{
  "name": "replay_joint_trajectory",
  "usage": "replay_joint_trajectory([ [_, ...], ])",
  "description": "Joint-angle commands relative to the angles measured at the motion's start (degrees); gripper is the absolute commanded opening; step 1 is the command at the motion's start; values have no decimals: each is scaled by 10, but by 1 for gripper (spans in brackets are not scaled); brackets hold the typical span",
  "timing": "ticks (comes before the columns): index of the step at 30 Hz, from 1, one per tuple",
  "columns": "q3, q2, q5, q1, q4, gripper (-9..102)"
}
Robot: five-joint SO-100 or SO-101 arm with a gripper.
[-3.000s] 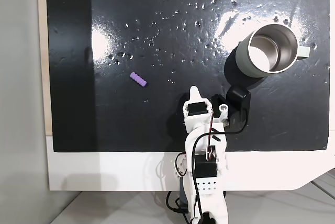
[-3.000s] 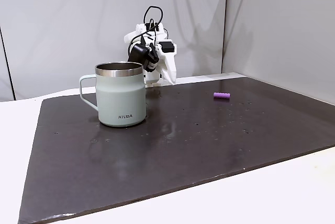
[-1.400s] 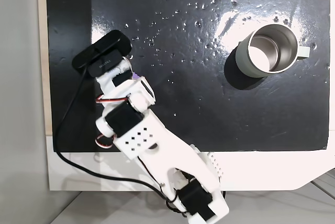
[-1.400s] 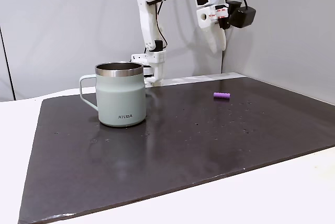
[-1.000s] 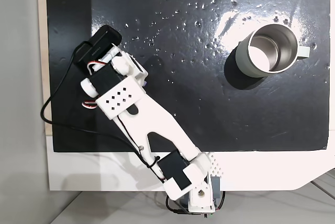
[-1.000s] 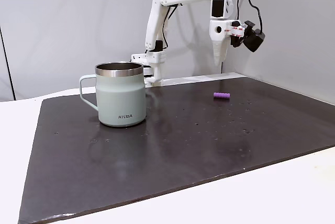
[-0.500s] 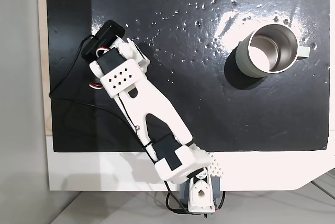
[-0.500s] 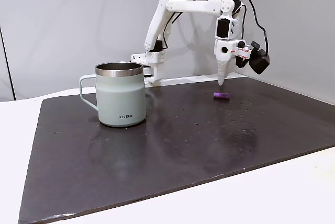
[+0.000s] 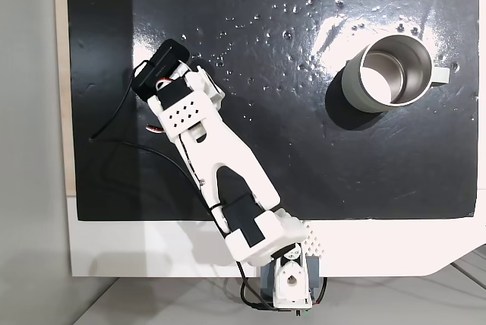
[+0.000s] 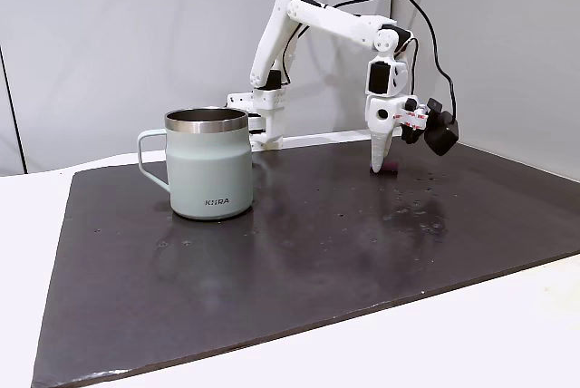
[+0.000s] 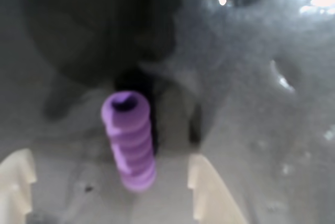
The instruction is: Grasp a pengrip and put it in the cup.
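Note:
In the wrist view the light-purple ribbed pengrip (image 11: 129,140) lies on the dark mat, pointing away from the camera. It sits between my two cream fingertips (image 11: 207,190), nearer the right one and touching neither. My gripper (image 11: 108,157) is open around it. From the side, the gripper (image 10: 379,168) points straight down with its tip at the mat, and a sliver of the pengrip (image 10: 391,169) shows beside it. From above, my arm (image 9: 205,139) covers the pengrip. The grey-green metal cup (image 10: 210,175) stands upright and empty, far off at the mat's right (image 9: 389,70).
The black mat (image 9: 304,158) is glossy with scattered droplets and glare patches. A black camera (image 10: 442,134) and its cable hang off the wrist. The arm's base (image 9: 292,287) sits on the white board at the near edge. Grey walls stand behind the mat.
The arm has swung out from its folded pose over the left of the mat. Over the last second the gripper has dropped from above the pengrip down to the mat around it.

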Motion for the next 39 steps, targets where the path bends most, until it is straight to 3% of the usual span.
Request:
replay_joint_trajectory([
  [1,26,38,-5,5,-35,35],
  [8,76,38,-5,1,-92,30],
  [18,94,32,-4,1,-125,5],
  [30,95,29,14,4,-123,1],
  [39,-40,55,84,-1,41,0],
])
